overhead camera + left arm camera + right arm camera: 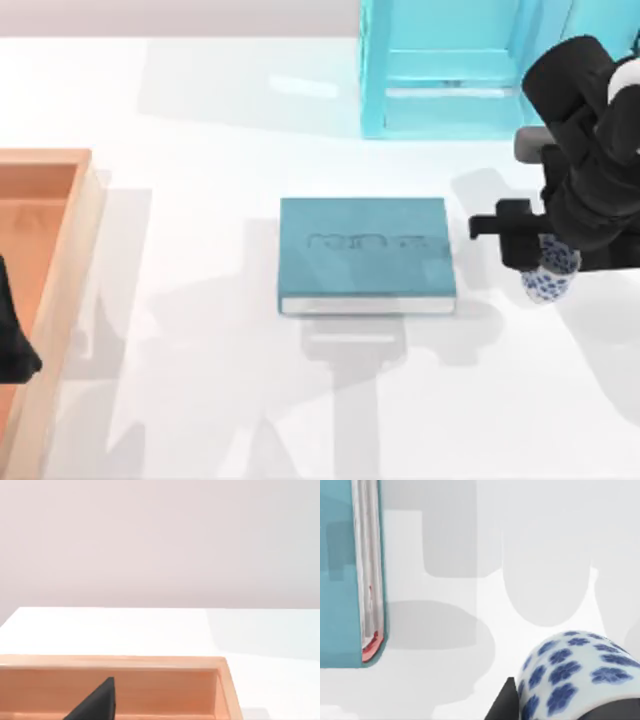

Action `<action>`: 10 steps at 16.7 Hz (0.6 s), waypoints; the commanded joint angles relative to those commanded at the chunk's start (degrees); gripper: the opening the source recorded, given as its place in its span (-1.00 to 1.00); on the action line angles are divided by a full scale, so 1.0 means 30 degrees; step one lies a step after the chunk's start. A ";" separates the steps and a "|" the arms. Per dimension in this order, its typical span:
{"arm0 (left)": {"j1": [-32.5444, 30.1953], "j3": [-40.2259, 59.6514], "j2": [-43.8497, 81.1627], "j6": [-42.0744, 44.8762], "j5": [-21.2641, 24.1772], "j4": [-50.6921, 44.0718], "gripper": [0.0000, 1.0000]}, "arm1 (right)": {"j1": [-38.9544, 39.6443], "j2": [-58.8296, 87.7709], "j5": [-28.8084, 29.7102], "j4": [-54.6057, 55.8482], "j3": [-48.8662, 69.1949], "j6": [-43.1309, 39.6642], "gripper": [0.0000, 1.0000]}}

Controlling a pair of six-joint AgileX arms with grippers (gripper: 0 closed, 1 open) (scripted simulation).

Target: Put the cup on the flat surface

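The cup (575,672) sits right up close in the right wrist view, white with blue flowers all over its round side. It looks small and light, but hard and smooth, so it could slip, and it could break if it is dropped. The best place to hold it is around its round side, one finger on each side. The right claw (545,270) is doing just that, I think: it is closed around the cup, with a dark finger (504,702) pressed against the side. From above, the cup is to the right of the teal book (364,252), near it but not touching, and it pokes out under the black arm. I cannot tell if it rests on the white table (200,380) or hangs just over it. The left claw (95,702) waits over the orange tray (60,240) at the table's left side.
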 joint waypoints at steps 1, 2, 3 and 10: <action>0.0000 0.0000 0.0000 0.0000 0.0000 0.0000 1.00 | 0.0000 0.0000 0.0000 0.0000 0.0000 0.0000 -1.00; 0.0000 0.0000 0.0000 0.0000 0.0000 0.0000 1.00 | 0.0000 0.0000 0.0000 0.0000 0.0000 0.0000 -0.85; 0.0000 0.0000 0.0000 0.0000 0.0000 0.0000 1.00 | 0.0000 0.0000 0.0000 0.0000 0.0000 0.0000 -0.70; 0.0000 0.0000 0.0000 0.0000 0.0000 0.0000 1.00 | 0.0000 0.0000 0.0000 0.0000 0.0000 0.0000 0.36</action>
